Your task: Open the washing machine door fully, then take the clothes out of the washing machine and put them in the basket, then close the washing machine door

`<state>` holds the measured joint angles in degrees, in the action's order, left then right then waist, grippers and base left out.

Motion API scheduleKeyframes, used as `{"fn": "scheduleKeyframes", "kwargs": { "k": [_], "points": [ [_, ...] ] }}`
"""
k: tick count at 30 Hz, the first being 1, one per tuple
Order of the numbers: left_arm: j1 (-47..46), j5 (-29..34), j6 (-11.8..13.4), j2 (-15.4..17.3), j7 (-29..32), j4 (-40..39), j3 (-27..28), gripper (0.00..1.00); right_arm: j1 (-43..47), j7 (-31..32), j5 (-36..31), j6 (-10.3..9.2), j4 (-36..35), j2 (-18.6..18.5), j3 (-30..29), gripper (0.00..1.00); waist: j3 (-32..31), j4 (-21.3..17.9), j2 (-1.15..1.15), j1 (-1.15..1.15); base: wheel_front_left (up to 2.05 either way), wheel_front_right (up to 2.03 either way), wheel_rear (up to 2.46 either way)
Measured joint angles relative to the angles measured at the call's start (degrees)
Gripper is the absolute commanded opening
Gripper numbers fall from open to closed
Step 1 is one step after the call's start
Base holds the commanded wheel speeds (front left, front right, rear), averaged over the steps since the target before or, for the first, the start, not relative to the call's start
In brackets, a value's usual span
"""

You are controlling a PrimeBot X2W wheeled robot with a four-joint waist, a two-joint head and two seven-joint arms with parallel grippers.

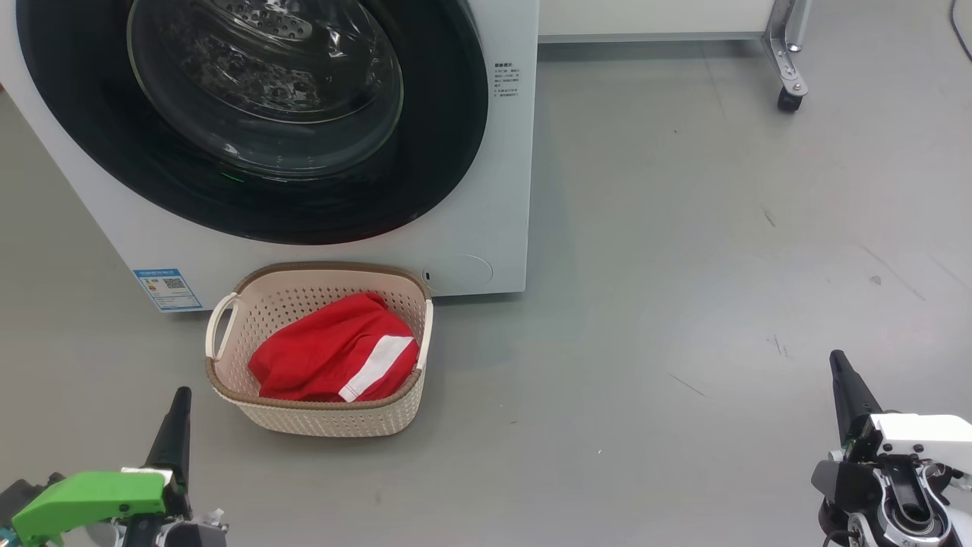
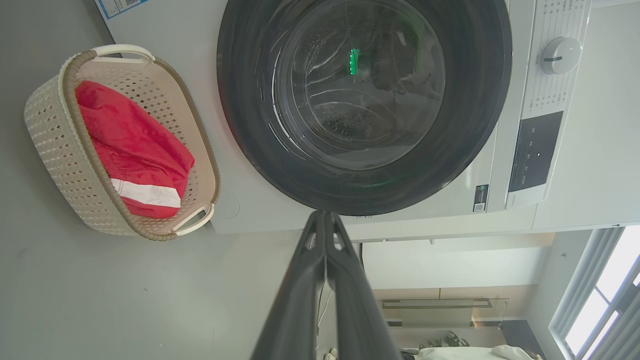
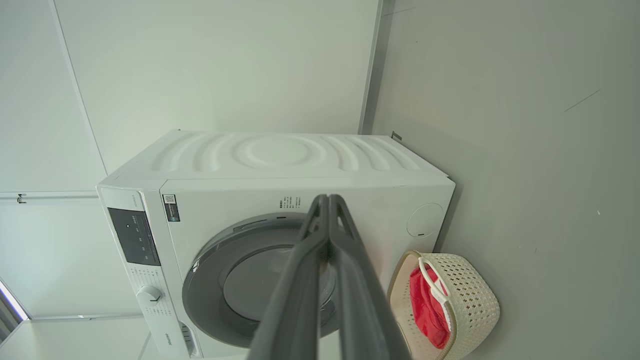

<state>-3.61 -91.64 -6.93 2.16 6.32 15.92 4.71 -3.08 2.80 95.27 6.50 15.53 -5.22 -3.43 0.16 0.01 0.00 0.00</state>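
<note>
Head view: the washing machine door (image 1: 258, 114) sits flush in the washing machine (image 1: 501, 228) at the upper left. I judge the unloading done, since the red clothes (image 1: 326, 353) lie bundled in the basket (image 1: 326, 268) at lower centre, parked at the washer's foot for a short carry. My left gripper (image 1: 181, 403) at lower left and right gripper (image 1: 841, 372) at lower right are both clenched on nothing. The basket lies between them, nearer the left one and touching neither.

Left wrist view: my pressed-together fingers (image 2: 300, 290) point at the door's lower rim, apart from it. The basket sits at the left edge.

Right wrist view: the clenched fingers (image 3: 300, 290) overlap the door's glass but stand well short of it. The basket is at lower right.
</note>
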Motion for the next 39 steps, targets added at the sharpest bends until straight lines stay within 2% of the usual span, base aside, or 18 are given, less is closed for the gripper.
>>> {"fn": "scheduleKeyframes", "kwargs": {
  "k": [39],
  "points": [
    [-0.01, -0.04, 0.00, -0.01, 0.00, -0.04, 0.01, 0.00, -0.04, 0.02, 0.00, 0.18, 0.34, 0.21, -0.20, 0.00, -0.01, -0.01, 0.00, 0.00, 0.00, 0.00, 0.00]
  ]
}}
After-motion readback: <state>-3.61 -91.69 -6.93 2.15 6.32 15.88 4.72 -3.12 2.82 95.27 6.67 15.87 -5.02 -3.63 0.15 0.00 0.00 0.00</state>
